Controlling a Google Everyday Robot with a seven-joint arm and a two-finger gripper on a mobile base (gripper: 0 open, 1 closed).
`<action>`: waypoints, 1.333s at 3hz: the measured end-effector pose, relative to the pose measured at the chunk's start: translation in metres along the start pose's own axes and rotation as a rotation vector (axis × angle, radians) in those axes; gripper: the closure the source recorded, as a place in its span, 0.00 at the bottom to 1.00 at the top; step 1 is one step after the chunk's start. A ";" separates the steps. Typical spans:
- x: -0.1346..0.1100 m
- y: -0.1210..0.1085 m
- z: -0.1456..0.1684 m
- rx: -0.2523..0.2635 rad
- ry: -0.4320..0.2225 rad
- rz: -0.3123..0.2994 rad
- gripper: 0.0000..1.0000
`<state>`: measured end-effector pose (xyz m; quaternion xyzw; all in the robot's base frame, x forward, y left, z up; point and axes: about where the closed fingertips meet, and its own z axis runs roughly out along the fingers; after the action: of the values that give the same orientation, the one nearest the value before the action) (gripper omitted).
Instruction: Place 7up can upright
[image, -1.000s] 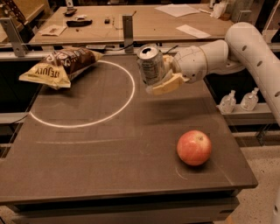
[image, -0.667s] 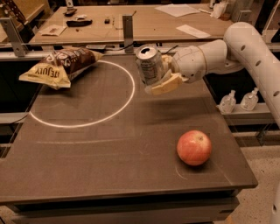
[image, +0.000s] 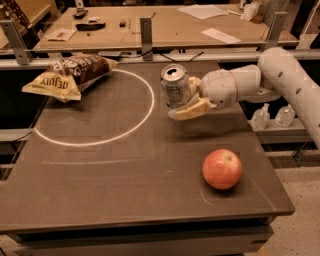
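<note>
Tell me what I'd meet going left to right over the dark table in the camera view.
chip bag → 7up can, clamped upright in the gripper that reaches in from the right → apple

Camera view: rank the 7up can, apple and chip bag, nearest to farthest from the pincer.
Pincer sits right of the white circle.
1. 7up can, in its grip.
2. Apple, front right.
3. Chip bag, back left.

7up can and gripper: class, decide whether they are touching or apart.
Touching. The camera view shows the gripper closed around the 7up can, a pale finger pressed against its lower side with no gap.
</note>
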<state>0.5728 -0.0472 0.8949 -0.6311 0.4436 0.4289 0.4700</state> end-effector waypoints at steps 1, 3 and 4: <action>0.016 0.006 -0.005 0.061 -0.007 0.054 1.00; 0.042 0.016 -0.015 0.135 -0.022 0.113 1.00; 0.043 0.017 -0.015 0.136 -0.020 0.115 1.00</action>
<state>0.5688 -0.0714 0.8533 -0.5668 0.5024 0.4303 0.4911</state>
